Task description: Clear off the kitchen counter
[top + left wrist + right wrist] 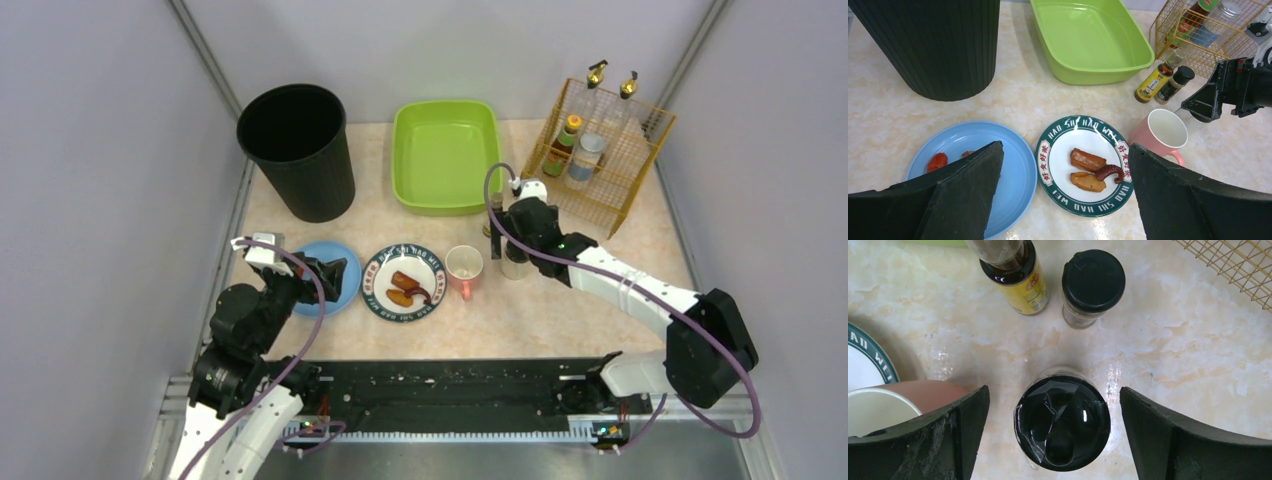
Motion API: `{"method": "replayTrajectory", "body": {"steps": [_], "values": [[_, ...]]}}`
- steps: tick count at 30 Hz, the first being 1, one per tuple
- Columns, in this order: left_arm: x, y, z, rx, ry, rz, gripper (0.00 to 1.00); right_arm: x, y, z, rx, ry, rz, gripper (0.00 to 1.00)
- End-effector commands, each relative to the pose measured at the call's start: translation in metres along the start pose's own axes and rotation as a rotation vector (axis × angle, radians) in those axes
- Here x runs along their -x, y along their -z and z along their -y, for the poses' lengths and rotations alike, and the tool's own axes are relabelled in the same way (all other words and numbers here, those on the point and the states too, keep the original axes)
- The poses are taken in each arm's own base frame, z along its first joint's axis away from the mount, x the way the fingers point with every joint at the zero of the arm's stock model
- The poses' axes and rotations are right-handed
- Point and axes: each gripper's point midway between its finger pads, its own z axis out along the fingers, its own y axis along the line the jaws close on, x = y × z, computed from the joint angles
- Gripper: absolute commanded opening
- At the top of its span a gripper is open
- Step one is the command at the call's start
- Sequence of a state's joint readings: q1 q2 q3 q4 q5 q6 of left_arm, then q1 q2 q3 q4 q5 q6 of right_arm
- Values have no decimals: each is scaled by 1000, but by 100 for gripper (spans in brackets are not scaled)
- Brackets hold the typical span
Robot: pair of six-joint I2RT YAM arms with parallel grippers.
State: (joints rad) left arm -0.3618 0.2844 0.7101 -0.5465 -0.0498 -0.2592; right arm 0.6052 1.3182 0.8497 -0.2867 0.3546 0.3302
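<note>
The beige kitchen counter (560, 320) holds a blue plate (345, 290) with red food scraps (937, 162), a green-rimmed white plate (380, 282) with browned food pieces (1088, 160), and a pink mug (464, 268). A glass jar with a black lid (1062, 422) stands right of the mug. My right gripper (1055, 435) is open, its fingers on either side of that jar, apart from it. My left gripper (1065, 195) is open and empty, above the blue plate's right edge, facing both plates.
A black ribbed bin (296, 150) stands back left, a lime-green tub (445, 155) back centre, and a yellow wire rack (598, 150) with bottles back right. A yellow-labelled bottle (1018, 275) and a black-capped spice jar (1093, 282) stand just behind the jar.
</note>
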Motion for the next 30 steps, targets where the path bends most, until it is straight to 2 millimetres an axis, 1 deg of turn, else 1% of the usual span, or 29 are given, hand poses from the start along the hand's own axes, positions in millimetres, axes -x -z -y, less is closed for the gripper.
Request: {"method": "replayTrajectory", "body": {"steps": [1,4,14,16,20,24,25,28,30], "values": [[6,-3,1,-2,-10,22,99,5,0,-2,-21,-13,34,99],[5,-3,1,-2,-10,21,99,3,0,1,-33,-10,33,98],[5,-3,0,2,-10,21,99,-2,-3,-2,-20,-1,19,78],[5,-3,0,3,-10,21,99,0,-2,-3,-14,-2,24,71],[6,-3,0,2,-10,22,99,5,2,-3,-12,-1,43,52],[5,-3,0,4,-10,22,99,9,6,-2,-18,-1,58,29],[5,-3,0,3,-10,23,99,12,9,0,-23,-1,66,24],[6,-3,0,1,-10,23,99,25,17,5,-45,-4,99,19],[6,-3,0,1,-9,23,99,38,26,8,-57,-11,135,19]]}}
